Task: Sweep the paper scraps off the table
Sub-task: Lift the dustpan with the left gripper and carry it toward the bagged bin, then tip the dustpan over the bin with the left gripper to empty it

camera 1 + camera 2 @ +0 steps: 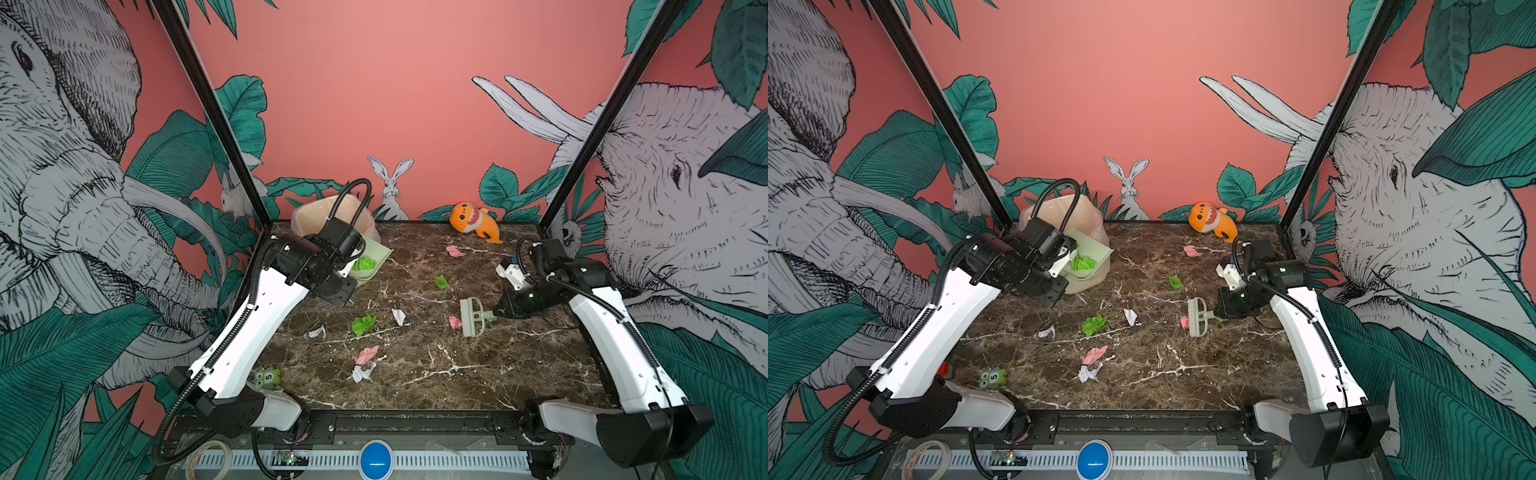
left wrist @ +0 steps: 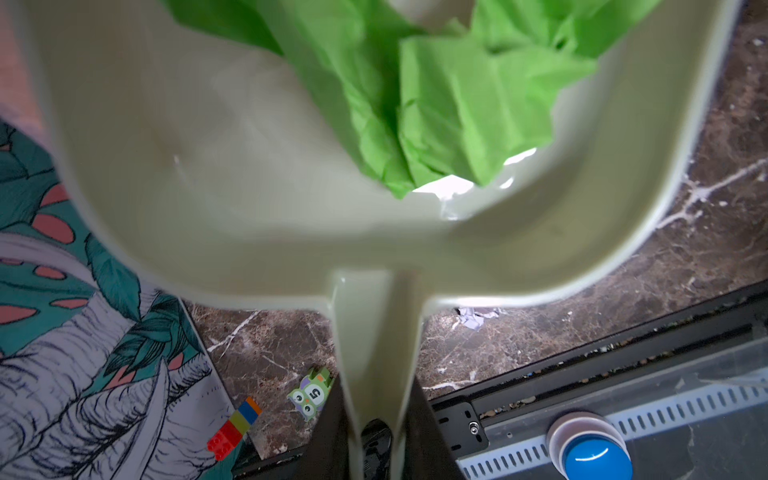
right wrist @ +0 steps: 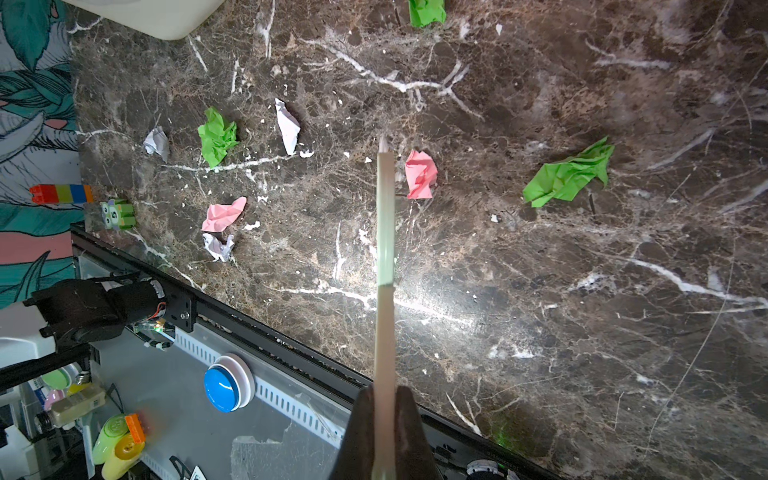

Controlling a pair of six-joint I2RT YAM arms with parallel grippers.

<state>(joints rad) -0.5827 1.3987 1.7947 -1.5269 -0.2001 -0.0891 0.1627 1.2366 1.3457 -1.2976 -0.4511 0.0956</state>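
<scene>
My left gripper [image 2: 376, 388] is shut on the handle of the pale green dustpan [image 1: 376, 254] [image 2: 208, 166], which it holds tilted in the air against the pinkish bin [image 1: 309, 216] at the back left. One bright green scrap [image 1: 365, 263] [image 2: 457, 104] lies in the pan. My right gripper [image 1: 500, 311] [image 3: 384, 395] is shut on the handle of the brush [image 1: 472, 316] [image 3: 385, 232], whose bristles stand next to a pink scrap [image 1: 455, 322] [image 3: 420, 173]. Several green, pink and white paper scraps [image 1: 363, 324] [image 3: 217, 135] lie scattered over the dark marble table [image 1: 498, 374].
An orange plush shark [image 1: 473, 222] lies at the back edge. A green owl block [image 1: 268, 377] sits near the front left corner, with coloured bricks [image 1: 947, 371] just off the edge. A blue button [image 1: 376, 459] sits below the black front frame.
</scene>
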